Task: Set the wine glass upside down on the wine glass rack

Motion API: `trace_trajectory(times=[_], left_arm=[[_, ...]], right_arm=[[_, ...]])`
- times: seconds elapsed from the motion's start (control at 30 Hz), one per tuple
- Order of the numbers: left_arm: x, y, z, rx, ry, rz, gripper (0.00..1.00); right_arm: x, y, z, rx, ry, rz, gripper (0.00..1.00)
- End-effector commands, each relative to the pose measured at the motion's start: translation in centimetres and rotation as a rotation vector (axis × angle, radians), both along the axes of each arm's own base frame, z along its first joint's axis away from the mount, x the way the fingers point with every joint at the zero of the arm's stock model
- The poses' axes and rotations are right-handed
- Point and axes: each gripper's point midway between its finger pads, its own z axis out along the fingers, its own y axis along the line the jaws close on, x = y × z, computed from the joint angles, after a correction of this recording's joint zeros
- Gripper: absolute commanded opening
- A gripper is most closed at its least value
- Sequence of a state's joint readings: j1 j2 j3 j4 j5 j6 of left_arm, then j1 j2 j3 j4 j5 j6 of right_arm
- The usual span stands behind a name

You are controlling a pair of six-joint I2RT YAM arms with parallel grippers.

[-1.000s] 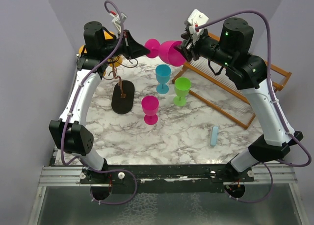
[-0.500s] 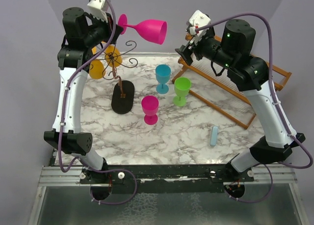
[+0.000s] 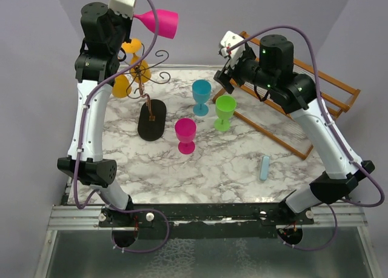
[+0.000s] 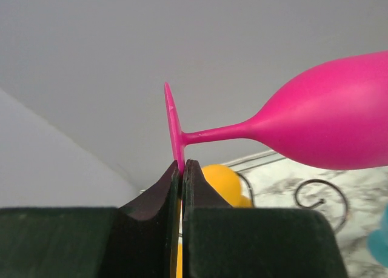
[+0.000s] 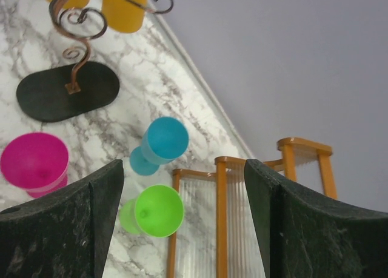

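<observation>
A pink wine glass (image 3: pixel 159 22) lies sideways in the air, high above the wine glass rack (image 3: pixel 145 78), bowl pointing right. My left gripper (image 3: pixel 132 17) is shut on the rim of its foot (image 4: pixel 174 129); the bowl (image 4: pixel 339 126) sticks out to the right of the left gripper (image 4: pixel 182 164). The rack is a dark wire tree on a black oval base (image 3: pixel 151 119), with yellow glasses (image 3: pixel 121 84) hanging from it. My right gripper (image 3: pixel 219 78) hovers open and empty over the table's back right. Between the fingers of the right gripper (image 5: pixel 183 166) I see the table below.
A blue glass (image 3: pixel 201 95), a green glass (image 3: pixel 225 111) and a second pink glass (image 3: pixel 185 134) stand upright mid-table. A brown wooden slatted rack (image 3: pixel 291 108) lies at the right. A small light-blue bar (image 3: pixel 264 168) rests near the front right.
The right gripper let go of the pink glass's bowl, opened and sank a little. The left arm carried the glass up and to the left, above the wire rack.
</observation>
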State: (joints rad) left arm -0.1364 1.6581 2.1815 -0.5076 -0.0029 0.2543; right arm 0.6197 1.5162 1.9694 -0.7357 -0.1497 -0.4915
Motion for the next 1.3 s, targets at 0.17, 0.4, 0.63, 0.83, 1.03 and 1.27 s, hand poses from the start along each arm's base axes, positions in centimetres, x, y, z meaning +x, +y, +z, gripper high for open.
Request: trace_trajectory(times=[0.17, 0.4, 0.63, 0.83, 1.03, 1.27], left_arm=[[2.6, 2.3, 2.1, 0.363, -0.12, 0.216, 0.0], [4.9, 0.4, -0.5, 0.579, -0.107, 0.179, 0.0], [5.9, -2.6, -5.1, 0.786, -0.041, 0.064, 0.0], [5.6, -3.8, -7.7, 0.9, 0.01, 0.018, 0.0], [5.1, -4.6, -8.7, 0.945, 0.044, -0.016, 0.0], [4.2, -4.7, -9.9, 0.97, 0.093, -0.038, 0.0]], right_arm=[[-1.9, 3.1, -3.0, 0.018, 0.118, 0.192, 0.81], [-2.1, 3.0, -3.1, 0.003, 0.115, 0.203, 0.82], [-2.6, 2.9, -3.6, -0.01, 0.117, 0.226, 0.82], [-3.2, 2.8, -3.8, -0.012, 0.12, 0.244, 0.83], [-3.3, 2.6, -3.7, -0.01, 0.12, 0.246, 0.83], [-3.6, 2.2, -3.3, 0.006, 0.118, 0.256, 0.83]])
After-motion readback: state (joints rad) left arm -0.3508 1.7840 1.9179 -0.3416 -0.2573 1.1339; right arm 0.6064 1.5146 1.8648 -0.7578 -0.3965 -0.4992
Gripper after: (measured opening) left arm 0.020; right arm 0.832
